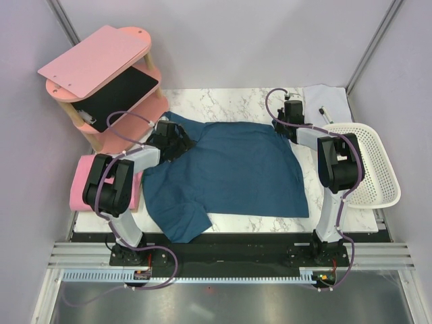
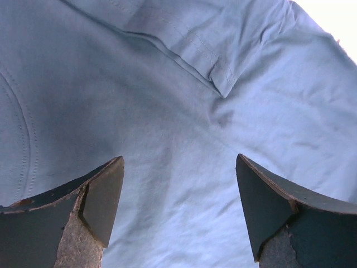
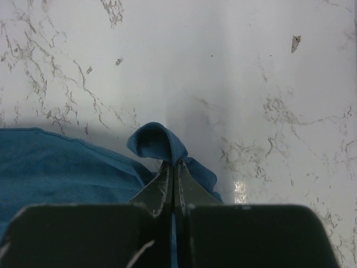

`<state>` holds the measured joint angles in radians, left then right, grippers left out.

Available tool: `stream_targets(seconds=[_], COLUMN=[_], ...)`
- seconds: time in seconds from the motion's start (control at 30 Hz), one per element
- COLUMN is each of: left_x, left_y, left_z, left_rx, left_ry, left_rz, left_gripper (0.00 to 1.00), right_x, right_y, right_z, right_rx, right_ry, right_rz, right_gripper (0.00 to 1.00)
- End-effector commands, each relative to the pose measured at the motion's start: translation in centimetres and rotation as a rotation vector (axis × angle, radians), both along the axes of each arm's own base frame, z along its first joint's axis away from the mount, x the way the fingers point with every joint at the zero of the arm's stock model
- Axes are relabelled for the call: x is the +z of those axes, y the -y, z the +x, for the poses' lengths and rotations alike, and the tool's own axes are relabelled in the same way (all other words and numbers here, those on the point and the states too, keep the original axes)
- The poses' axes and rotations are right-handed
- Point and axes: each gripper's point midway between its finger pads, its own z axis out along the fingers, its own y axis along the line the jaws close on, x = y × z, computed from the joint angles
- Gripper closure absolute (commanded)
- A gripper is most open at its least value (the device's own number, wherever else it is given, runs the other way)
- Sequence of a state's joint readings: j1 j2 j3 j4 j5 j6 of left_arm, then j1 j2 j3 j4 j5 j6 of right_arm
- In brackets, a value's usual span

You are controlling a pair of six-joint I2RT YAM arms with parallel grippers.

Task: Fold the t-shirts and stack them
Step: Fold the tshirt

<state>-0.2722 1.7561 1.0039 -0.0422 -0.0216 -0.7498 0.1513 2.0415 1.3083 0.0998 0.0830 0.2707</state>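
Note:
The dark teal-blue t-shirt [image 1: 229, 169] lies spread flat on the marble table, with one sleeve hanging toward the near left. My left gripper [image 1: 177, 143] is open and hovers over the shirt's far left part. In the left wrist view its fingers [image 2: 103, 195] stand wide apart above the cloth [image 2: 184, 111] with nothing between them. My right gripper [image 1: 280, 128] is shut on the shirt's far right corner. In the right wrist view [image 3: 173, 164] a fold of teal cloth [image 3: 156, 139] bulges out past the tips. A pink block lies at the table's left edge.
A pink wooden shelf [image 1: 101, 74] with a black panel stands at the far left. A white mesh basket [image 1: 374, 162] sits at the right edge. A small white cloth with a pen [image 1: 327, 101] lies at the far right. Bare marble [image 3: 251, 84] shows beyond the shirt.

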Motion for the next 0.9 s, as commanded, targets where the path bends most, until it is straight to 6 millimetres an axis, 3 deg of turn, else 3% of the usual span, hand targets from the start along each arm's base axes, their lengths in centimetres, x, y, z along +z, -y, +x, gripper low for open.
stream_targets(seconds=[0.0, 0.3, 0.87], left_x=[4.2, 6.3, 4.8], left_y=[0.8, 0.4, -0.8], left_z=[2.7, 3.5, 7.2], left_rx=[0.118, 0.158, 0.227], left_ry=[0.181, 0.312, 0.321], left_rz=[-0.234, -0.327, -0.392], left_gripper=[0.14, 0.19, 0.17], right_x=[1.7, 1.7, 1.4], right_y=[-0.6, -0.7, -1.0], right_z=[1.6, 1.8, 1.7], right_rx=[0.004, 0.007, 0.023], right_ry=[0.066, 0.067, 0.057], right_rz=[0.037, 0.047, 0.064], right_gripper=[1.00, 1.00, 1.00])
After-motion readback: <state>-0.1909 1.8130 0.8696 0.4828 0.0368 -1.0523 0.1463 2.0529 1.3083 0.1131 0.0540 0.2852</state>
